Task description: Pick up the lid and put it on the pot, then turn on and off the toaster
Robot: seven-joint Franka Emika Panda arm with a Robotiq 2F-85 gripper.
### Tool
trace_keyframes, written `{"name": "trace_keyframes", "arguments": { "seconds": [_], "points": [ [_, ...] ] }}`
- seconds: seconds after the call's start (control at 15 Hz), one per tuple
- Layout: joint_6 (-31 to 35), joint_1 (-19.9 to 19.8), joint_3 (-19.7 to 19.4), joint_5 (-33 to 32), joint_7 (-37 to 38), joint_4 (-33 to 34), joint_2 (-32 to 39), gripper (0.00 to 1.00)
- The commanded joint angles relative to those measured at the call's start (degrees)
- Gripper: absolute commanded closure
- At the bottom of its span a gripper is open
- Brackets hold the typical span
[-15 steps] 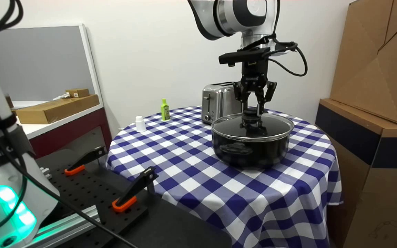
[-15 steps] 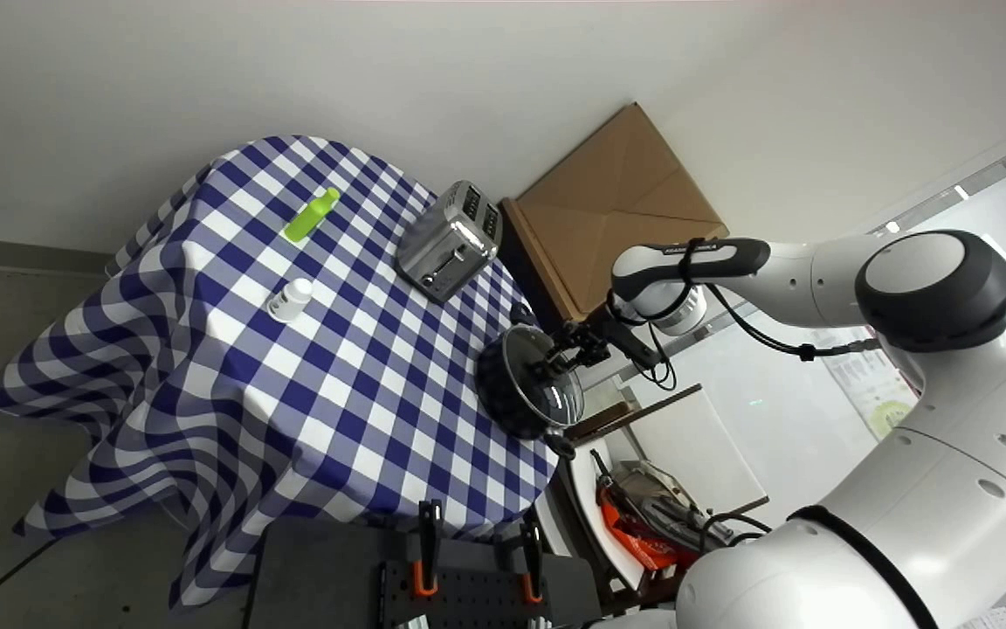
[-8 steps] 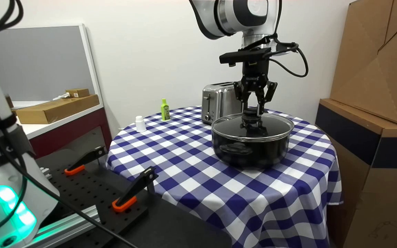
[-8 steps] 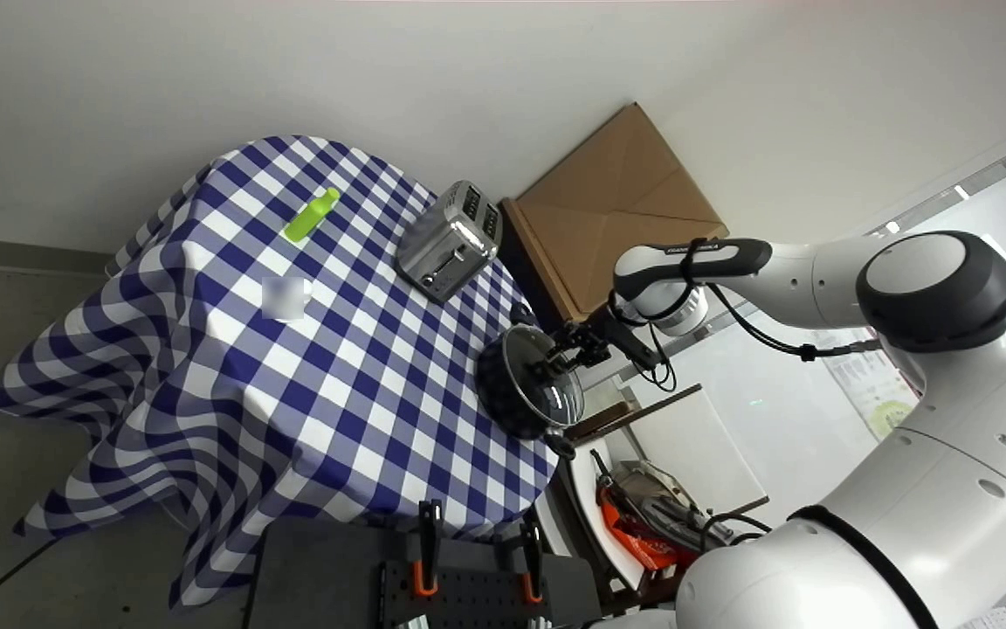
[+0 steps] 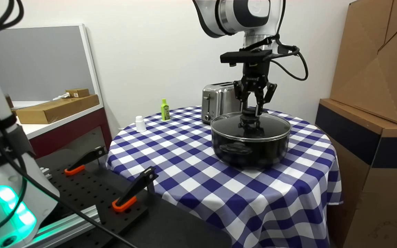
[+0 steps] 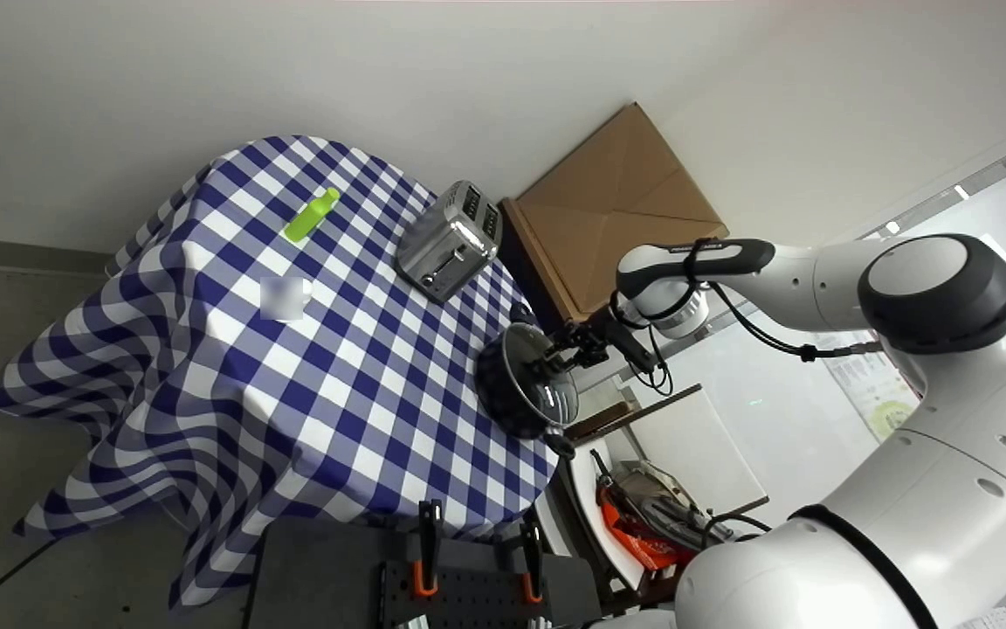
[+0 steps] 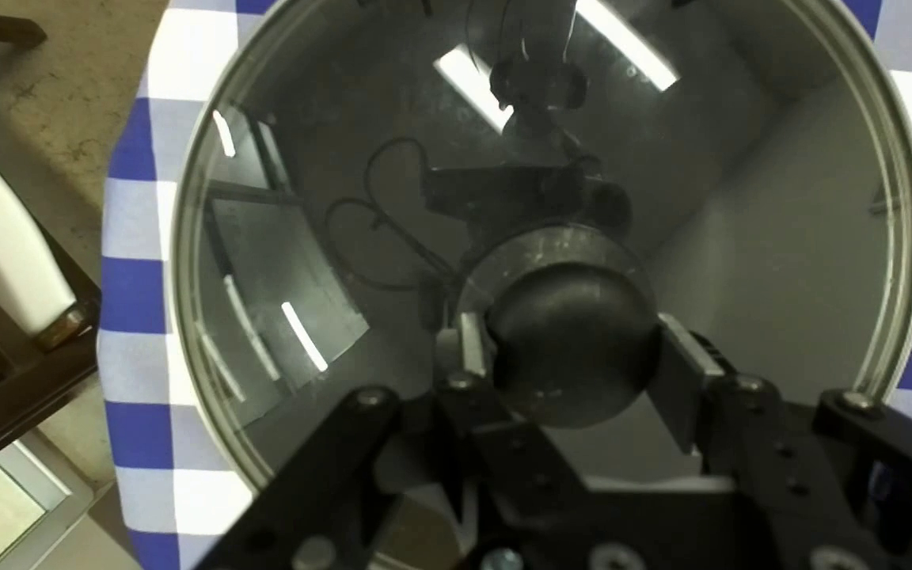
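Blue-and-white checked cloth (image 5: 188,165), round on top, falling in soft folds. Wide black round pot (image 5: 250,151) on it; boxy shiny silver metal toaster (image 5: 220,103) at the pot's 11 o'clock in both exterior views. Transparent flat glass lid (image 5: 251,130), metal-rimmed, over the pot's mouth; full seating unclear. Black two-fingered gripper (image 5: 251,109) part-spread, pads (image 7: 472,344) pinching the lid's rounded black knob (image 7: 571,340) at 9 and 3 o'clock, wrist view.

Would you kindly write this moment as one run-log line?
jaws: closed on black knob | lid: on pot | toaster: untouched
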Motion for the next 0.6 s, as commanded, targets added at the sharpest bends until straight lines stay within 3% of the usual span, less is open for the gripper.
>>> {"name": "trace_keyframes", "arguments": {
  "seconds": [0.0, 0.2, 0.27, 0.33, 0.53],
  "points": [
    [0.5, -1.1, 1.4, 3.2, -2.5, -0.2, 1.0, 0.74],
    [0.3, -1.0, 0.9, 2.7, -2.1, 0.1, 1.7, 0.74],
    [-0.2, -0.7, 0.4, 2.2, -0.9, 0.3, 2.0, 0.24],
    [-0.1, -0.7, 0.4, 2.1, -0.9, 0.2, 2.0, 0.23],
    [0.4, -0.5, 0.3, 1.9, -0.4, -0.5, 1.8, 0.03]
  ]
}}
